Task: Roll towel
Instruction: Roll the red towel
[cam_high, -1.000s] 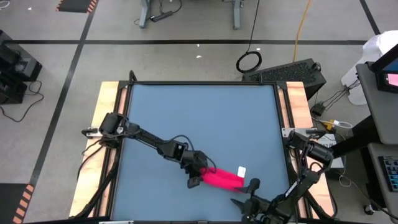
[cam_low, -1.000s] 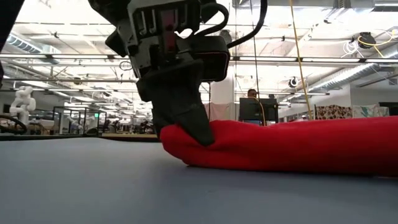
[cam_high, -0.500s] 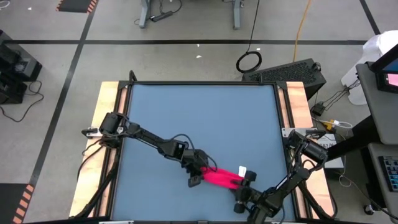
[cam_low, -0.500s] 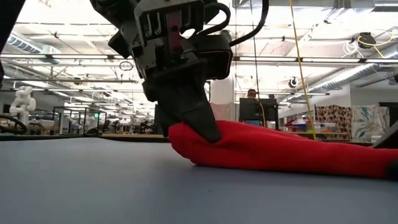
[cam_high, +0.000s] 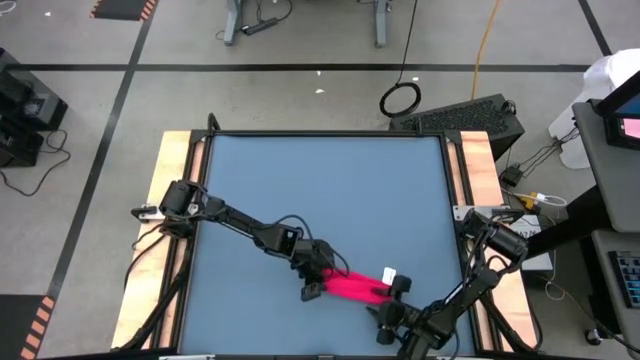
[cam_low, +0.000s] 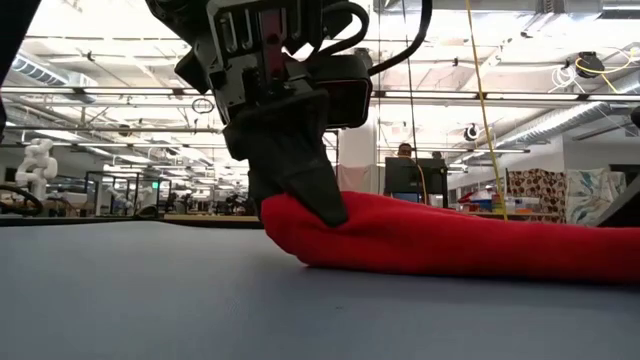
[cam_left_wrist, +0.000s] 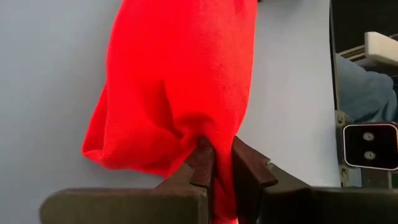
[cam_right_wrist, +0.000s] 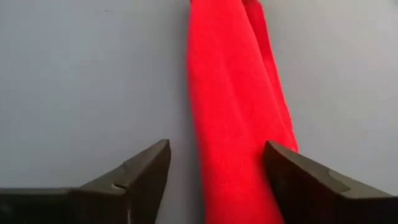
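Blue table (cam_high: 320, 190): left claw (cam_high: 318, 283) still pinches rolled towel (cam_high: 352, 287); right claw (cam_high: 390, 300), reopened, straddles its end

Towel (cam_high: 353, 286) on table (cam_high: 320, 190) near front edge, between both claws

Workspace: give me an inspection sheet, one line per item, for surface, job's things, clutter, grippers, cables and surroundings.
Surface: blue tabletop, bare except at its near edge.
Job's things: red towel, bunched into a long roll lying flat, white tag at its right end.
Clutter: nothing seen on the table.
Grippers: left gripper shut on the towel's left end; right gripper open, fingers either side of the towel's right end, one over the cloth; contact cannot be told.
Cables: yellow cable and a coiled black cable on the floor beyond the table.
Surroundings: open workshop hall, a person far behind the table.
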